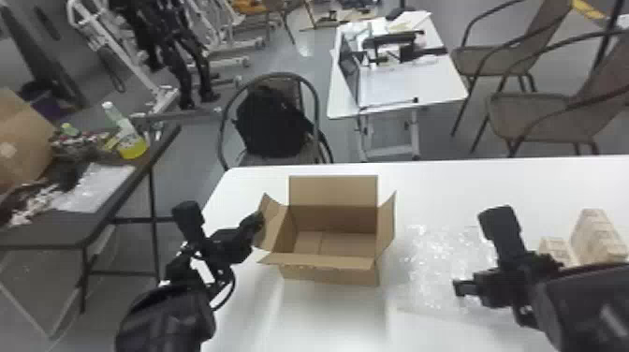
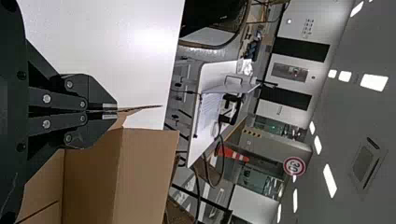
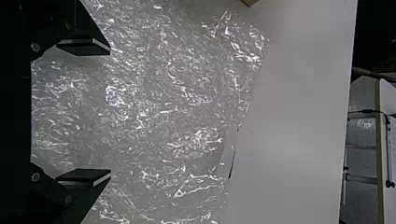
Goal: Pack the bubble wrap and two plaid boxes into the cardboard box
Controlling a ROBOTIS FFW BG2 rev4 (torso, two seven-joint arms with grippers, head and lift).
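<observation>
So the left gripper (image 1: 256, 223) has its fingers together, clamped on the left flap (image 1: 271, 222) of the cardboard box (image 1: 330, 275), which sits open on the white table (image 1: 468, 187). Over on the right, the bubble wrap (image 1: 428, 267) is lying spread out on the table next to the box, and the right gripper (image 1: 489, 299) is hanging over it, fingers wide apart. Both plaid boxes, a bigger one (image 1: 596, 234) and a smaller one (image 1: 556, 248), are on the table's right side, partly behind the right arm.
</observation>
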